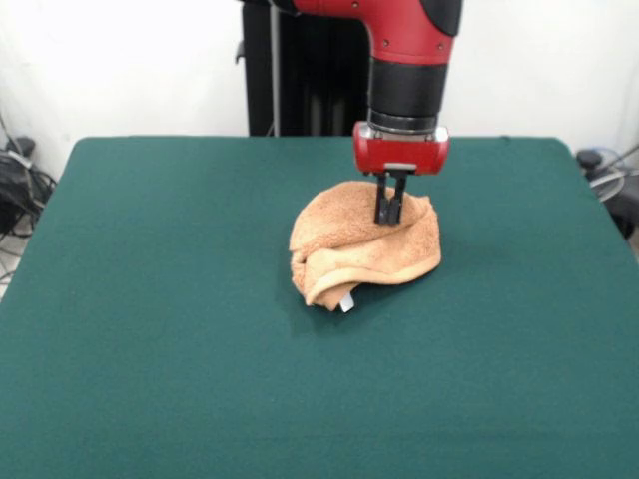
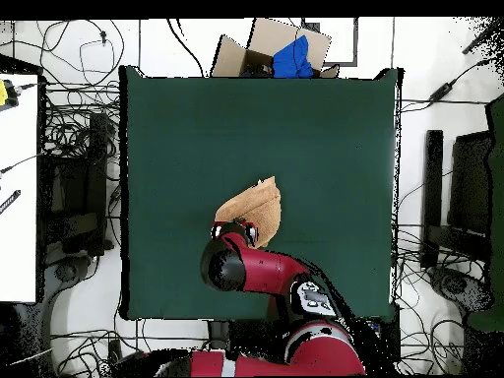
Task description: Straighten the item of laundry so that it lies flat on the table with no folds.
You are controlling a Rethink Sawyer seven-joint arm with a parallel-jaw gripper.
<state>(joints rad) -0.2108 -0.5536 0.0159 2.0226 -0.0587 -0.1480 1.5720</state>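
The item of laundry [image 1: 364,249] is a light-orange towel lying crumpled and folded over itself near the middle of the green table [image 1: 180,299], with a small white tag at its near edge. My gripper [image 1: 389,218] comes straight down onto the towel's far upper part. Its black fingers [image 1: 382,208] stand close together with their tips pressed into the cloth, pinching a bit of it. In the overhead view the towel [image 2: 258,207] shows as a bunched shape on the table [image 2: 197,128], and the arm's wrist covers the gripper and the towel's lower part.
A cardboard box [image 2: 271,44] with blue cloth in it stands just beyond the table's far edge in the overhead view. Cables and equipment lie on the floor around the table [image 2: 69,197]. The robot's black pedestal [image 1: 300,70] stands behind the table.
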